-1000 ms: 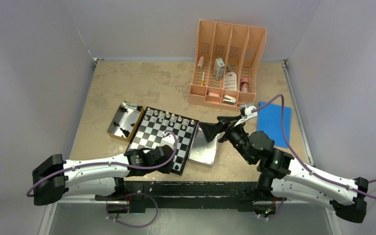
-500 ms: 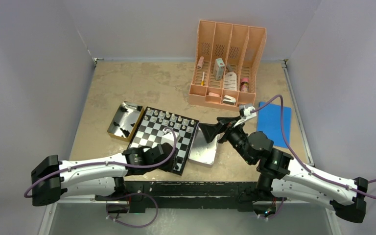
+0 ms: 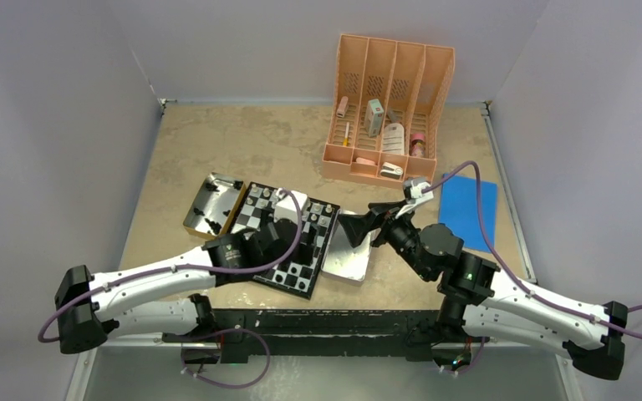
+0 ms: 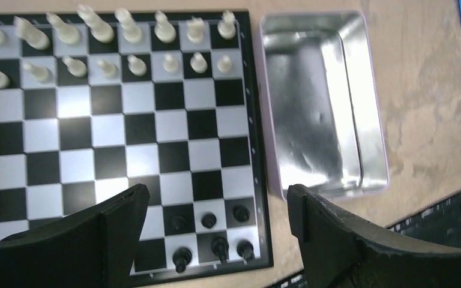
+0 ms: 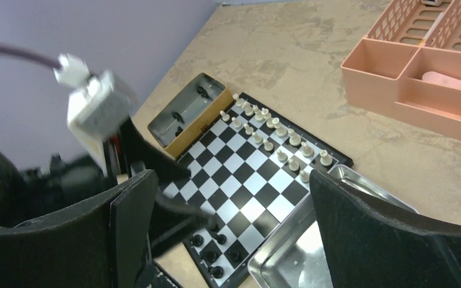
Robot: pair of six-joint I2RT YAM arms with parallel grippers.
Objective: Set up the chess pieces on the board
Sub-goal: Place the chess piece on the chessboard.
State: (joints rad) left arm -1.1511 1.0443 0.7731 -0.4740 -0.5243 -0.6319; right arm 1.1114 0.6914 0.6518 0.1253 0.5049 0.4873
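Board (image 3: 294, 272) lies by the table's near edge, with a tray (image 3: 347, 266) just beside its right edge. Since a second ago the left gripper (image 3: 288, 238) has moved from the board's near edge out over its middle and sprung apart. The right gripper (image 3: 358, 225) hangs spread over the tray's far end, unchanged.

Left wrist: the spread fingers (image 4: 120, 222) hold nothing. Six black pieces (image 4: 210, 237) show between them at the board's near right corner, and white pieces (image 4: 132, 45) line its two far rows.

Right wrist: wide, empty fingers (image 5: 129, 216) frame the board.
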